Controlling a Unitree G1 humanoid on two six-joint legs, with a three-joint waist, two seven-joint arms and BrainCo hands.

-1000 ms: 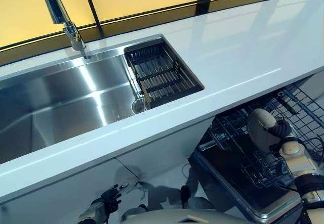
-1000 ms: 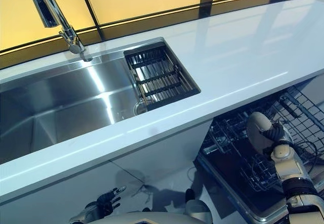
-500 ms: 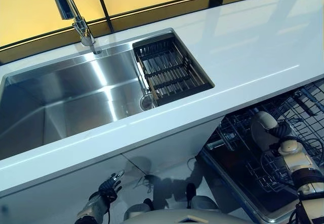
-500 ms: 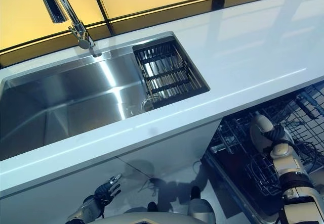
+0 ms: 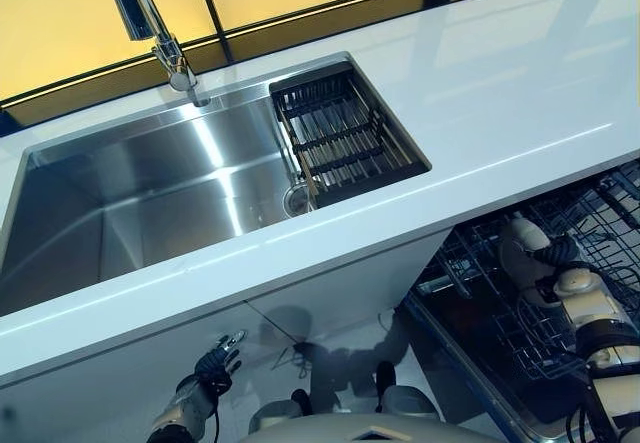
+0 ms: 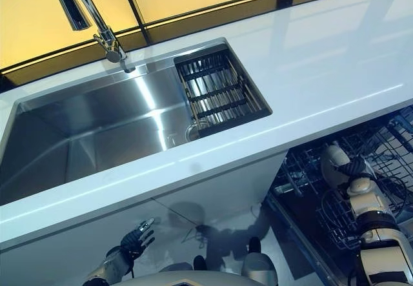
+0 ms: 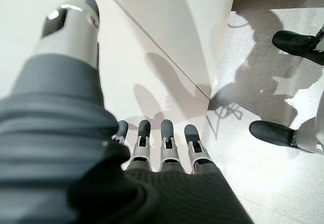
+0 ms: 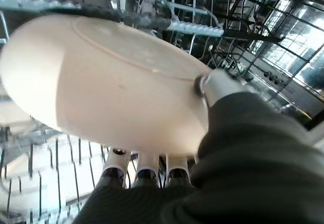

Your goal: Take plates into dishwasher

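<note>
Right wrist view shows the right hand (image 8: 152, 171) pinching one cream plate (image 8: 101, 82), thumb on its top face and fingers beneath, held above the wires of the dishwasher rack (image 5: 560, 323). The loading step looks under way; next the plate probably needs tipping on edge and lowering between the rack's tines. One plate is visible, none in the sink (image 5: 150, 203) beside the rack. Below the sink, the left hand (image 7: 162, 148) hangs with fingers straight, empty.

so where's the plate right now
The plate is held in the right robot hand at the lower right of the eye views, down among the wires of the dishwasher rack, below the white counter's edge.
</note>
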